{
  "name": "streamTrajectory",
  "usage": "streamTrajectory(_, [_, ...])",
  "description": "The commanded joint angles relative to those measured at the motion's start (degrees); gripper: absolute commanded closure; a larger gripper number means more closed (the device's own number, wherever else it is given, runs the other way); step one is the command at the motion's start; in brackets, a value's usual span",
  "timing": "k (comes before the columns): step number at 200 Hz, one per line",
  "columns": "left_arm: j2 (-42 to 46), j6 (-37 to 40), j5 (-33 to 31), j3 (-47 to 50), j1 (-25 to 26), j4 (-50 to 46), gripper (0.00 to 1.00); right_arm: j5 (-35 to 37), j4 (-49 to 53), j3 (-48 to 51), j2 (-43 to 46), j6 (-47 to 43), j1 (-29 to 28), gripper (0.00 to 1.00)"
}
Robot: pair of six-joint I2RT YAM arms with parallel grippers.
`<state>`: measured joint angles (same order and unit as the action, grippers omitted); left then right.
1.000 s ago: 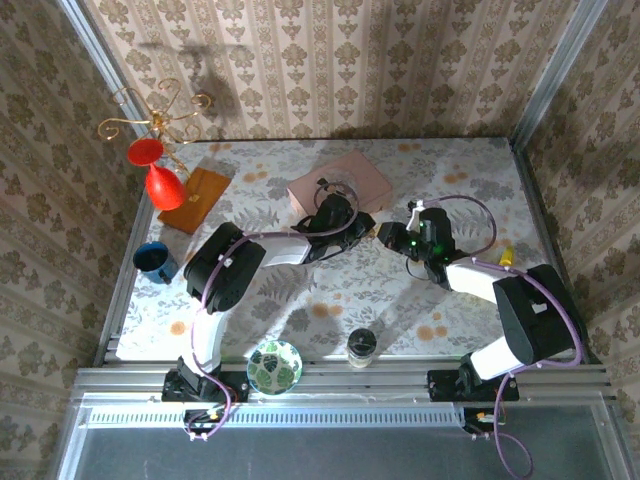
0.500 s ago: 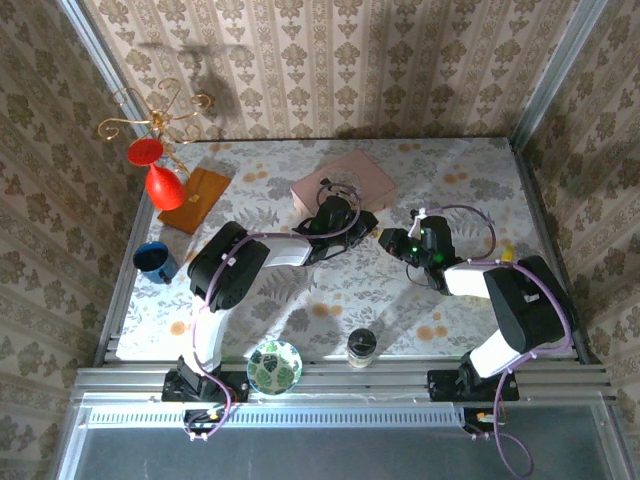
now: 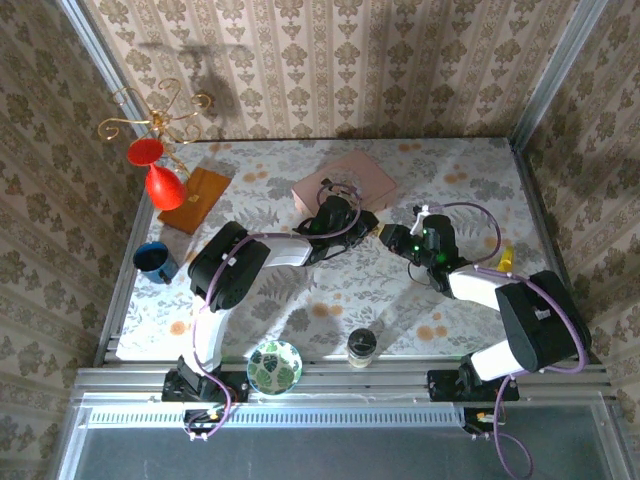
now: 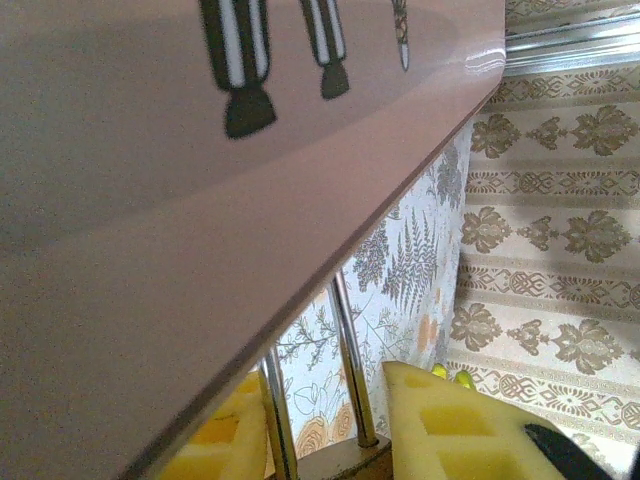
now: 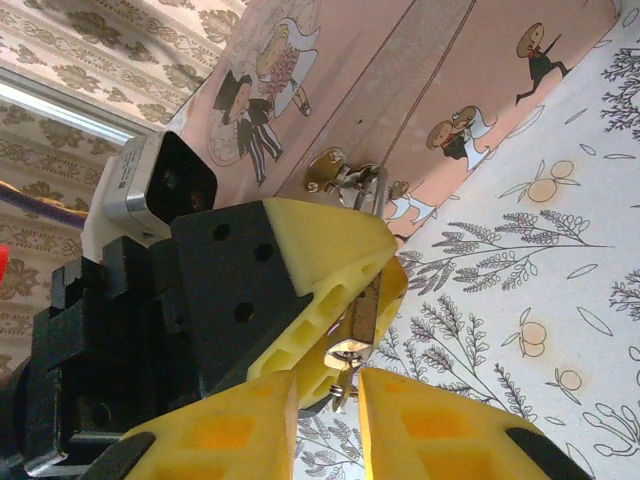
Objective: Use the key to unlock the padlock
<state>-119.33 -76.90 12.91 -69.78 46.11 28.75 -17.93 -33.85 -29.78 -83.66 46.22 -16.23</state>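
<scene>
Patterned wallpaper walls in the floral-print desk where I have both arms working at the near side of the pink box. Over the last second the right arm's elbow has swung in and out again while the right end effector stayed at the lock. Its yellow foam fingers now stand slightly apart, with the small silver key just beyond their tips. I read that as letting go after working the key, though nothing shows the lock sprung. The left end effector has not moved and is clamped on the padlock, a tiny brass block just below the box's lid edge. Both legs of its thin, polished steel shackle run down towards the body. Glossy and smooth-edged, the box carries cartoon figures and a bright metal hasp.
</scene>
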Motion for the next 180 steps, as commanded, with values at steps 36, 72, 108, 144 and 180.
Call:
streamTrajectory(36, [0.0,-0.6,2.4,-2.6,1.0,7.0,1.0,2.2,0.9,-1.4,-1.8,-0.4,-2.0,0.76])
streamTrajectory(72, [0.7,-1.0,1.7,-1.1,0.9,7.0,1.0,4.5,2.5,-1.2,0.2,-0.7,-1.3,0.76])
streamTrajectory(108, [-0.2,0.9,-0.3,-0.1,0.3,5.5,0.96,8.6,15.6,-3.5,10.0,-6.6,0.9,0.75])
streamTrajectory(144, [-2.6,1.5,-0.2,-2.5,0.3,5.3,1.0,10.0,22.3,-4.3,14.4,-10.5,1.2,0.75])
streamTrajectory(180, [-1.2,0.9,1.2,-2.9,0.4,4.0,1.0,11.7,26.0,-3.5,14.3,-21.2,1.0,0.76])
